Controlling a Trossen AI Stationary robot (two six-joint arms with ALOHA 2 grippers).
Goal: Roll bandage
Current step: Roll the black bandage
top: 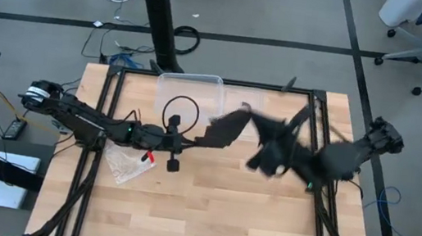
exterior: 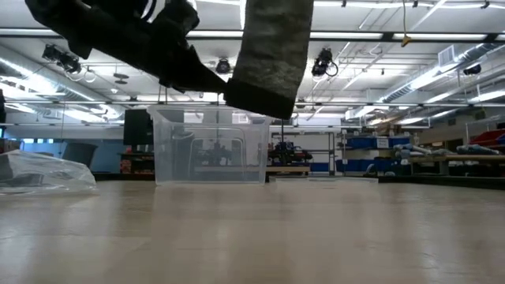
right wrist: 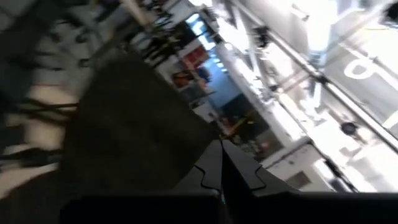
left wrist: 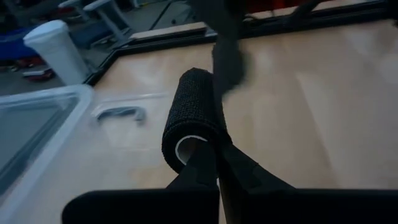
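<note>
The black bandage is partly wound into a roll (top: 222,129) with a white core (left wrist: 186,146), and is held above the table. Its free strip (top: 271,128) runs from the roll toward the table's right. My left gripper (top: 194,139) is shut on the roll; it also shows in the low view (exterior: 193,75), with the bandage (exterior: 272,55) well above the tabletop. My right gripper (top: 271,161) is shut on the strip's other end, which fills much of the right wrist view's left half as dark fabric (right wrist: 137,130). My left gripper pinches the roll's near open end (left wrist: 198,144) between its two fingers, which come level from the table's left, along the roll. The roll is lifted clear and the strip (left wrist: 227,56) leads away from its far end. My right gripper pinches the strip's fabric (right wrist: 186,149) between its two fingers, coming from the table's right. The fabric is bunched there; one layer or several, I cannot tell. The strip is lifted clear of the table.
A clear plastic box (top: 190,90) stands at the table's far edge, behind the roll. Its clear lid with a handle (left wrist: 118,113) lies beside it. A crinkly clear bag (top: 130,165) lies under my left arm. The table's near half is bare wood (top: 213,218).
</note>
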